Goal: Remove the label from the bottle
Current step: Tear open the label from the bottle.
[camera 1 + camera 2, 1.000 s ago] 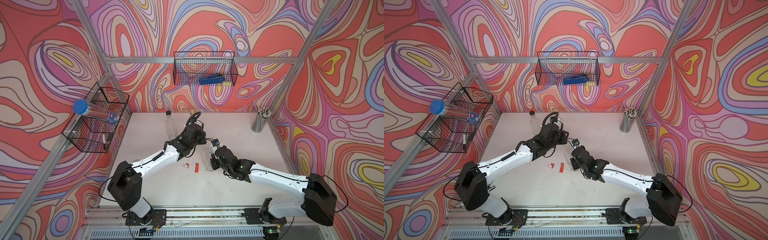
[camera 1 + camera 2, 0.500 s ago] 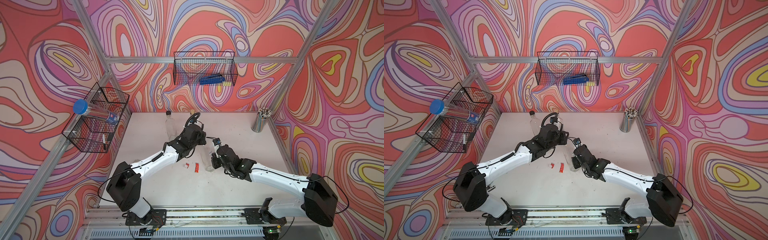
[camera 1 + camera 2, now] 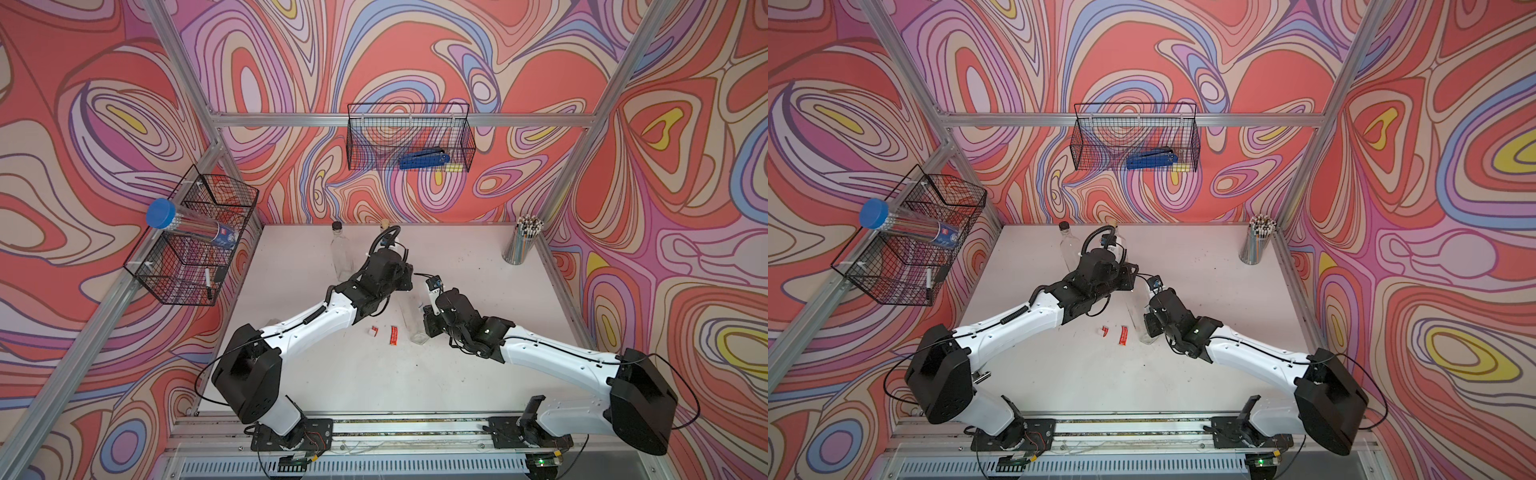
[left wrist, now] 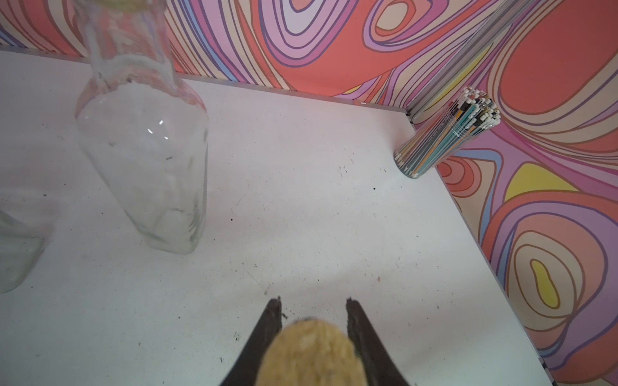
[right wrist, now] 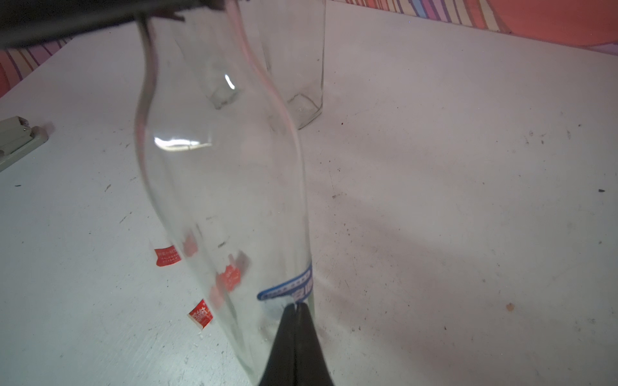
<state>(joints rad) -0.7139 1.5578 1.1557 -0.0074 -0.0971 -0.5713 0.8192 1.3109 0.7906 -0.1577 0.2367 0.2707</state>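
A clear glass bottle [image 3: 413, 316] [image 3: 1139, 313] stands tilted mid-table between my two arms. My left gripper [image 4: 312, 302] [image 3: 409, 284] is shut on its tan cork [image 4: 312, 354] at the top. In the right wrist view a blue and white label [image 5: 291, 287] clings to the bottle's [image 5: 220, 173] lower side. My right gripper [image 5: 296, 305] [image 3: 424, 328] is shut, its tips pinching the lower edge of that label. Two torn red label scraps [image 5: 166, 256] [image 5: 200, 316] lie on the table beside the bottle's base, also seen in both top views [image 3: 393, 335] [image 3: 1123, 335].
A clear bottle with a black cap [image 3: 340, 255] and a second clear bottle [image 4: 143, 160] stand toward the back. A cup of pencils [image 3: 521, 241] [image 4: 444, 133] fills the back right corner. Wire baskets [image 3: 409, 139] hang on the walls.
Both arms have shifted only slightly around the bottle. The two grips look the same as before.
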